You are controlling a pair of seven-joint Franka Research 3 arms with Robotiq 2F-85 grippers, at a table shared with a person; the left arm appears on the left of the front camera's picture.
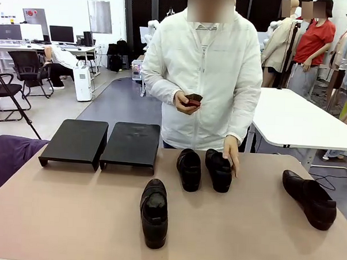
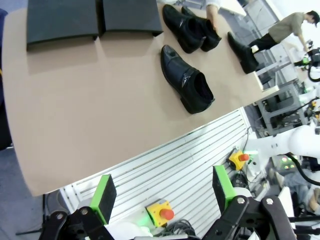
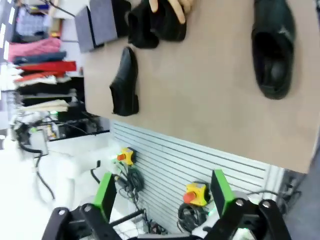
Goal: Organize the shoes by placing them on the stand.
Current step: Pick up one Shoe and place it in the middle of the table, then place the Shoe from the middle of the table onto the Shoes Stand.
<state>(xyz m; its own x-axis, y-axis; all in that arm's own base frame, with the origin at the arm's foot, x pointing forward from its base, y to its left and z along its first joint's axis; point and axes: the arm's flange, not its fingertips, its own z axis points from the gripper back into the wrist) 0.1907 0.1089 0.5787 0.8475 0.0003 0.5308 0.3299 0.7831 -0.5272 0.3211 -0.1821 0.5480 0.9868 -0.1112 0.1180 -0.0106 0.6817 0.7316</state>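
Several black loafers lie on the tan table [image 1: 66,217]. One shoe [image 1: 154,212] sits near the front middle, a pair [image 1: 189,169] [image 1: 219,170] stands side by side at the far edge, and one [image 1: 309,198] lies at the right. Two low black stands [image 1: 75,142] [image 1: 131,144] sit together at the far left, their tops bare. The person's hand [image 1: 232,157] rests on the right shoe of the pair. My left gripper [image 2: 164,192] and right gripper [image 3: 164,194] both hang open off the table's near edge, holding nothing. The near shoe [image 2: 186,79] and the right-hand shoe [image 3: 272,50] lie well ahead of them.
The person stands at the far side, holding a small dark red object [image 1: 192,100] in the other hand. A purple cloth [image 1: 8,157] lies at the table's left edge. A white table [image 1: 300,121] stands behind on the right. Yellow emergency-stop boxes [image 2: 161,212] sit below the grippers.
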